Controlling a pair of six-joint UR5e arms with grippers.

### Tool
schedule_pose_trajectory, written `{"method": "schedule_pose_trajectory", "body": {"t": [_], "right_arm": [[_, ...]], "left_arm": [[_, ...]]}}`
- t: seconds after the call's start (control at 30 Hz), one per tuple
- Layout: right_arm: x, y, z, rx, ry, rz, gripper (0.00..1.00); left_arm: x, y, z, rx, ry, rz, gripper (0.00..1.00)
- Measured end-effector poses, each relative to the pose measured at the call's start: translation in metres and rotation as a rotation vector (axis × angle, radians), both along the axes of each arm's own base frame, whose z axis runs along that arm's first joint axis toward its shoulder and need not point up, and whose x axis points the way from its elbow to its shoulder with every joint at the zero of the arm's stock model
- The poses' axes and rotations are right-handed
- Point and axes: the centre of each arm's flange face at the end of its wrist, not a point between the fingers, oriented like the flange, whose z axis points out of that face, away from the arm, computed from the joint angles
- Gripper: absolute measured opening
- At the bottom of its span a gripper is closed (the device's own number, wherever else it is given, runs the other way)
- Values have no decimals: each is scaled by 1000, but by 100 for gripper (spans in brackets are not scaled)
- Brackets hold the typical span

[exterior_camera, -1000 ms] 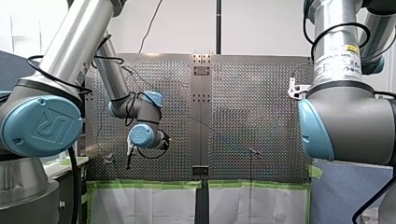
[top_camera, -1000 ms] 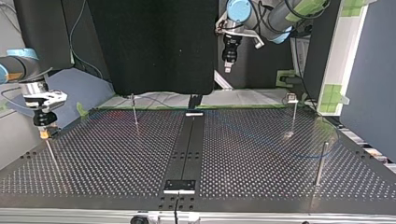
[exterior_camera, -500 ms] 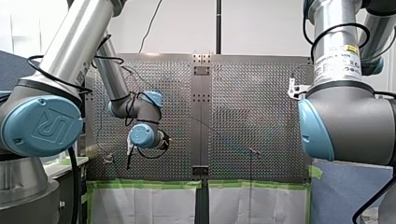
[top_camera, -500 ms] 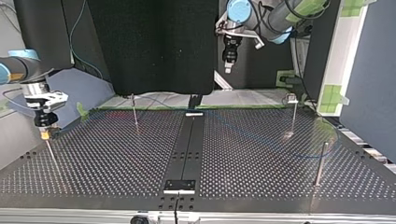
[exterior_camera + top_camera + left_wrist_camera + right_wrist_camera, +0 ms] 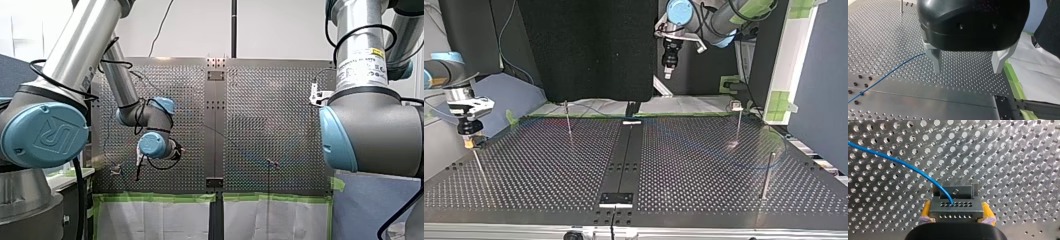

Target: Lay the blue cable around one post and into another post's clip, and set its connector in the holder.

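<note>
Across the perforated table (image 5: pixel 704 165), the top view gave only outlines: my right gripper (image 5: pixel 470 143) low at that view's left, my left gripper (image 5: pixel 667 75) high over the far side. The right wrist view alone showed yellow pads (image 5: pixel 926 210) clamped on the grey connector (image 5: pixel 955 205), the blue cable (image 5: pixel 898 163) entering its top. The left wrist view showed metal fingers (image 5: pixel 936 60) spread wide, empty, with cable crossing the plate beside them.

You have a blue cable (image 5: pixel 898 162) on a silver table (image 5: pixel 1010 157) dotted all over with holes. The connector (image 5: pixel 955 208) is grey with two rows of dots, and the pads (image 5: pixel 926 210) of my right gripper (image 5: pixel 955 213) are yellow. Green tape (image 5: pixel 155 197) lines one table edge.
</note>
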Motion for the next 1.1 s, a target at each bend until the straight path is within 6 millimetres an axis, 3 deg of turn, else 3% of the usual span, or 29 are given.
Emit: {"method": "schedule_pose_trajectory", "body": {"t": [0.13,0.17,0.2,0.27,0.3,0.33,0.37,0.4,0.43,1.1], "right_arm": [[0,0,0,0,0,0,0],[0,0,0,0,0,0,18],[0,0,0,0,0,0,18],[0,0,0,0,0,0,51],[0,0,0,0,0,0,51],[0,0,0,0,0,0,79],[0,0,0,0,0,0,89],[0,0,0,0,0,0,89],[0,0,0,0,0,0,100],[0,0,0,0,0,0,100]], "left_arm": [[0,0,0,0,0,0,100],[0,0,0,0,0,0,100],[0,0,0,0,0,0,100],[0,0,0,0,0,0,100],[0,0,0,0,0,0,100],[0,0,0,0,0,0,100],[0,0,0,0,0,0,100],[0,0,0,0,0,0,100],[0,0,0,0,0,0,100],[-1,1,-1,5,9,0,100]]}}
